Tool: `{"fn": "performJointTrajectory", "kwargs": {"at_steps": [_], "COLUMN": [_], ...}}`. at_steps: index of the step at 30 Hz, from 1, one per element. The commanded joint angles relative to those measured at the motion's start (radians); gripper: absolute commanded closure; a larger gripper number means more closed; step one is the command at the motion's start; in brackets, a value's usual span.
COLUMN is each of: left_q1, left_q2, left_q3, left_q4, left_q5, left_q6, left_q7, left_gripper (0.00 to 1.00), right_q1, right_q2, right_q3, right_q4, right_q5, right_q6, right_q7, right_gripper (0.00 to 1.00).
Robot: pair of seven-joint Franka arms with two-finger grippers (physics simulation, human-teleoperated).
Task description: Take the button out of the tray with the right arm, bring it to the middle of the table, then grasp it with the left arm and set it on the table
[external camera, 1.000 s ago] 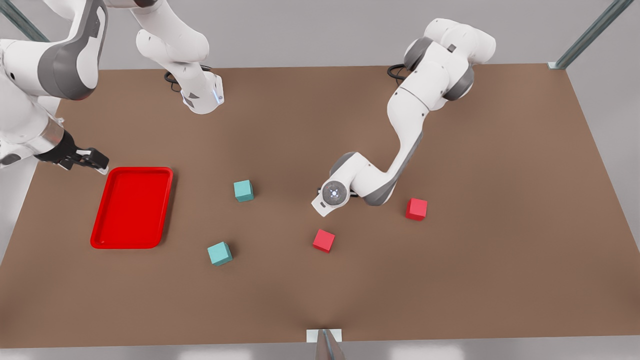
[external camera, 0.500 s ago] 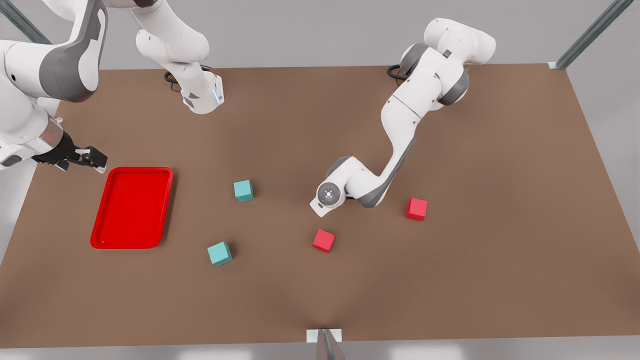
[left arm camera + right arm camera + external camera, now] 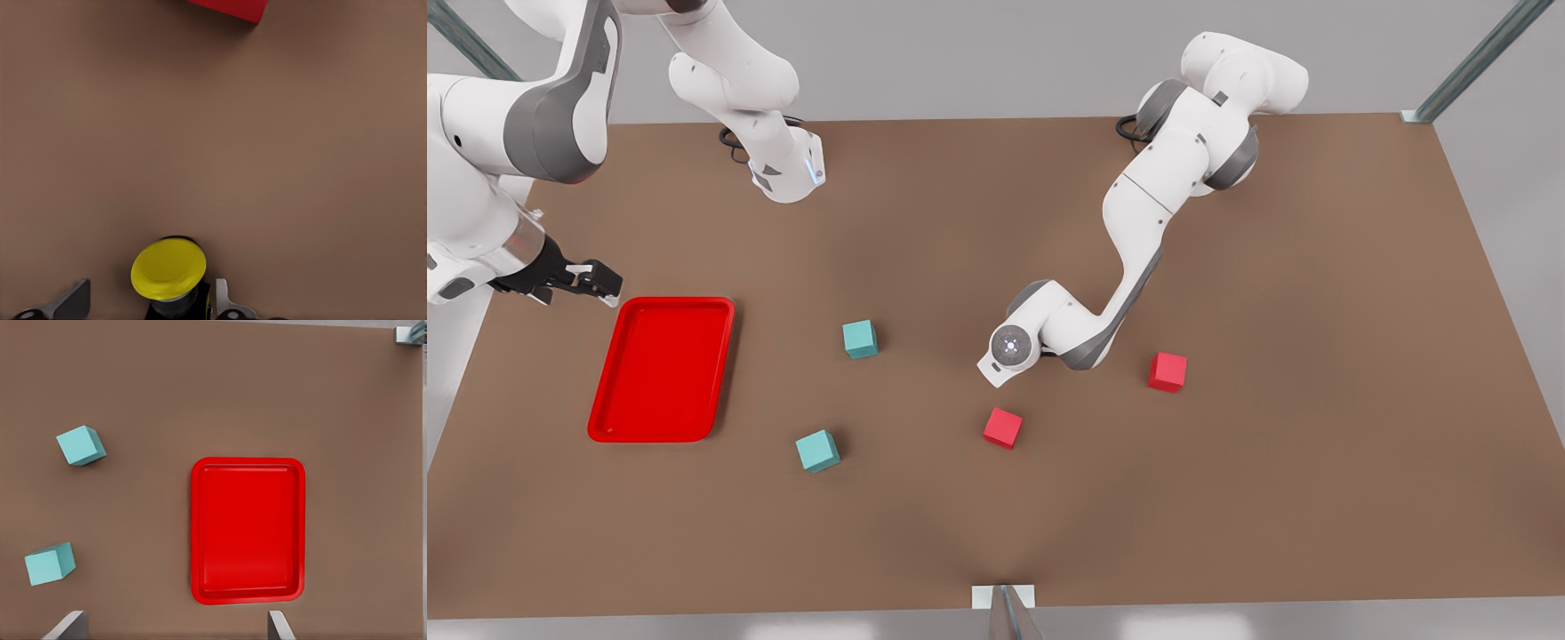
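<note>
Places the button [image 3: 168, 268] well away from the tray [image 3: 247, 462], near the middle of the worktop [image 3: 1316, 267], between the fingers of the left pincer [image 3: 147, 305]. Reads that pincer as spread wide rather than clamped: 1 finger [image 3: 223, 301] just beside the black base, the other well apart from the yellow cap. Cannot tell whether the base rests on the worktop or hangs just above it. Puts the right pincer [image 3: 591, 284] near the tray's corner on the front view's left, fingers wide, gripping nothing, waiting over a tray with nothing in it. Sees 3 likely ways to fail from here. Closing lopsidedly, with 1 finger touching first, may shove or tip the small button instead of centring it. Lifting away while the near finger rubs the base may drag it along or knock it over. Swinging out low may clip the red cube [image 3: 230, 5] close by, or the other red cube [image 3: 1167, 372] beside the elbow. Calls for a straight, slow rise.
</note>
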Motion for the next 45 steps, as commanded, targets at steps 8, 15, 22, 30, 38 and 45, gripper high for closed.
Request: {"fn": "performJointTrajectory", "kwargs": {"at_steps": [8,15,22,30,38,45], "left_q1": [0.002,0.009,0.124,0.227,0.186,0.124], "left_q2": [-0.001,-0.038,-0.153,-0.216,-0.419,-0.393], "left_q3": [0.000,-0.002,0.000,0.000,0.004,0.004], "left_q4": [-0.006,0.003,0.014,-0.065,-0.476,-0.548], "left_q5": [0.001,0.000,0.030,0.388,0.547,0.892], "left_q6": [-0.005,-0.074,0.021,0.365,0.600,0.710], "left_q7": [-0.043,-0.083,-0.138,-0.474,-0.991,-1.358], "left_gripper": [0.39,0.60,0.58,0.58,0.58,0.58], "right_q1": [0.002,0.002,0.002,0.001,0.001,0.002], "right_q2": [-0.001,-0.001,-0.003,-0.001,0.001,0.016], "right_q3": [0.000,0.001,0.008,0.014,0.014,0.044], "right_q4": [0.002,0.003,-0.001,0.002,-0.001,-0.001], "right_q5": [-0.005,-0.004,-0.004,-0.005,-0.005,0.002], "right_q6": [-0.003,-0.004,-0.006,-0.004,-0.004,-0.003], "right_q7": [-0.023,-0.021,-0.019,-0.019,-0.019,0.025], "right_gripper": [0.00,0.00,0.00,0.00,0.00,0.00]}}
